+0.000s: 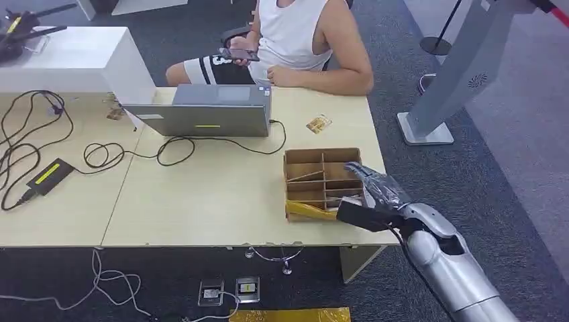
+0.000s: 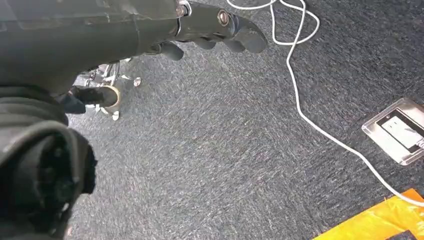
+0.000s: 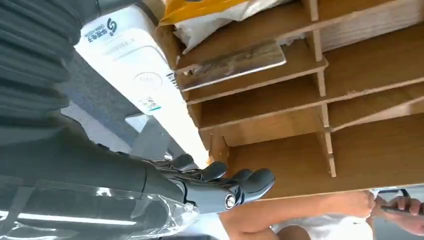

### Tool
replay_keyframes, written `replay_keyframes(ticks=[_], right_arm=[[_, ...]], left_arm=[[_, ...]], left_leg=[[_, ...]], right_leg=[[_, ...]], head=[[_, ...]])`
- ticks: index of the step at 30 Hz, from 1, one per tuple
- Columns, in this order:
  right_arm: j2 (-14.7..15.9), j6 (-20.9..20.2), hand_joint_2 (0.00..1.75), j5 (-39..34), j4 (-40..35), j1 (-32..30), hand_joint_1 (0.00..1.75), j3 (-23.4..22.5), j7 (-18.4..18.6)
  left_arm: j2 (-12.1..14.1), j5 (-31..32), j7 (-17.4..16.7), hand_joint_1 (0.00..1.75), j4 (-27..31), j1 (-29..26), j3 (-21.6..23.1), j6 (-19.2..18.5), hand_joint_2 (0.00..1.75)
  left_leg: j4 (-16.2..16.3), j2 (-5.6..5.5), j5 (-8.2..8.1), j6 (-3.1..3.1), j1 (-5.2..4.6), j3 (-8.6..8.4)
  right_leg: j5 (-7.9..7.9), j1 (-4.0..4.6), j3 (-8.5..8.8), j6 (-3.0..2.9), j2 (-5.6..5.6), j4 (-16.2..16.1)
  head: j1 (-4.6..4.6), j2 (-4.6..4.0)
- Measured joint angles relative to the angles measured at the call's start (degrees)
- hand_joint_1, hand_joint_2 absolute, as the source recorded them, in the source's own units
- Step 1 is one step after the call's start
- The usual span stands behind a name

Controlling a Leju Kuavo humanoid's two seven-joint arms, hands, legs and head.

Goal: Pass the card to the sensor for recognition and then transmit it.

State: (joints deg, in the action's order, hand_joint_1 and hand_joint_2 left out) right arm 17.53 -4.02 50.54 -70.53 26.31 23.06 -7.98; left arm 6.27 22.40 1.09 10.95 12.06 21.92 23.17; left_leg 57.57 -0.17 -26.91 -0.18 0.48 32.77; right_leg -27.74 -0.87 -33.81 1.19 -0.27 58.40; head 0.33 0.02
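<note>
Here, your right robot hand (image 1: 373,196) hovers empty, fingers loosely spread, over the divided box (image 1: 322,182) on the desk (image 1: 201,194). A card (image 1: 319,123) lies beyond the box, near the laptop (image 1: 204,111). Left robot hand (image 2: 215,30) hangs empty.

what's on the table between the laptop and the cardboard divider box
In the head view, bare tabletop apart from a black cable looping beside the laptop and a card lying beyond the box.

Bright, even daylight with soft shadows; both wrist views slightly blurred up close.
</note>
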Motion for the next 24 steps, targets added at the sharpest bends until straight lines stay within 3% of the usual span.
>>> replay_keyframes(ticks=[13,19,24], right_arm=[[-0.4,13.2,1.75,10.1,0.6,-1.4,0.00,0.5,-1.3],[-1.7,16.5,1.75,11.0,1.2,-2.3,0.00,1.2,-3.0],[-2.5,16.9,1.75,11.1,1.9,-2.6,0.00,1.5,-3.2]], left_arm=[[-0.1,0.6,-0.1,0.00,0.0,0.3,0.0,-0.1,0.00],[-0.2,1.1,-0.1,0.00,0.0,0.7,0.0,-0.2,0.00],[-0.2,1.1,-0.1,0.00,0.0,0.9,0.0,-0.2,0.00]], left_leg=[[0.0,0.00,0.00,0.00,0.00,0.01],[0.0,0.00,0.00,0.00,0.00,0.01],[0.0,0.00,0.00,0.00,0.00,0.01]], right_leg=[[0.00,0.00,0.01,0.00,-0.01,0.0],[0.00,0.00,0.01,0.00,-0.02,0.0],[0.00,0.00,0.01,0.00,-0.01,0.0]], head=[[0.02,0.00],[0.02,0.00],[0.02,0.00]])
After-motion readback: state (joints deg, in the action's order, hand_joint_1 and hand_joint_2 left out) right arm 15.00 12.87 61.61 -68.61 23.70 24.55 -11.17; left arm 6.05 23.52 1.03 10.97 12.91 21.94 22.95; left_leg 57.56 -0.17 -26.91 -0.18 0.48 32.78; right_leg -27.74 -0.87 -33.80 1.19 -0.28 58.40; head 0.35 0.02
